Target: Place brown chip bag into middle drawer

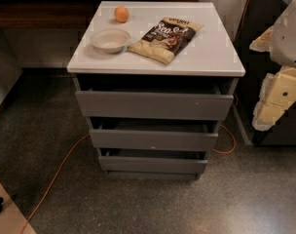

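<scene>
The brown chip bag (165, 39) lies flat on the white top of the cabinet (211, 57), right of centre, with its dark middle and white lettering facing up. The middle drawer (153, 139) is the second of three grey fronts below, and a dark gap shows above its front panel. My gripper (273, 101) hangs at the right edge of the view, beside the cabinet well above the height of its white top. It is well apart from the bag and holds nothing that I can see.
A white bowl (110, 39) sits left of the bag, and an orange (121, 14) lies behind the bowl. The taller top drawer (153, 105) and the short bottom drawer (153, 165) flank the middle one. An orange cable (55, 177) runs across the speckled floor.
</scene>
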### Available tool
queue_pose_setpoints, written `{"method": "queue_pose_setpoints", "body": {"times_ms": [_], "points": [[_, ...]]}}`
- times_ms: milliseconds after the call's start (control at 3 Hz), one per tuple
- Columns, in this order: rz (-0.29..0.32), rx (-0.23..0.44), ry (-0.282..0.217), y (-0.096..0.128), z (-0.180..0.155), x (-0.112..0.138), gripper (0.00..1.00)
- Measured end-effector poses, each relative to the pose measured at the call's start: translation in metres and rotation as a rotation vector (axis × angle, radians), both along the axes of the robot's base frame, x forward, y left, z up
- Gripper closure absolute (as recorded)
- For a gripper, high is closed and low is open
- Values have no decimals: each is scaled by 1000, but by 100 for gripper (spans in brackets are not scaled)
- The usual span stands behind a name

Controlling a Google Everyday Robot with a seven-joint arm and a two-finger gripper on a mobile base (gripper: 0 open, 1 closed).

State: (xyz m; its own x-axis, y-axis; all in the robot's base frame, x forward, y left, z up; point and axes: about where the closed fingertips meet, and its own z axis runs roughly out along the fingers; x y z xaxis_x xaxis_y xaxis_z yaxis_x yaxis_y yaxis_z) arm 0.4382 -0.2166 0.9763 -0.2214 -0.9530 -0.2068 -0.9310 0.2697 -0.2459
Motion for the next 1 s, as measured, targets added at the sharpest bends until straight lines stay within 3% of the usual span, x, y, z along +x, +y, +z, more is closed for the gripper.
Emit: {"method": "queue_pose_setpoints", "body": {"times_ms": [333,1000], "points": [[0,0,0,0,0,0,0],[35,47,-28,19,-41,0,0]]}}
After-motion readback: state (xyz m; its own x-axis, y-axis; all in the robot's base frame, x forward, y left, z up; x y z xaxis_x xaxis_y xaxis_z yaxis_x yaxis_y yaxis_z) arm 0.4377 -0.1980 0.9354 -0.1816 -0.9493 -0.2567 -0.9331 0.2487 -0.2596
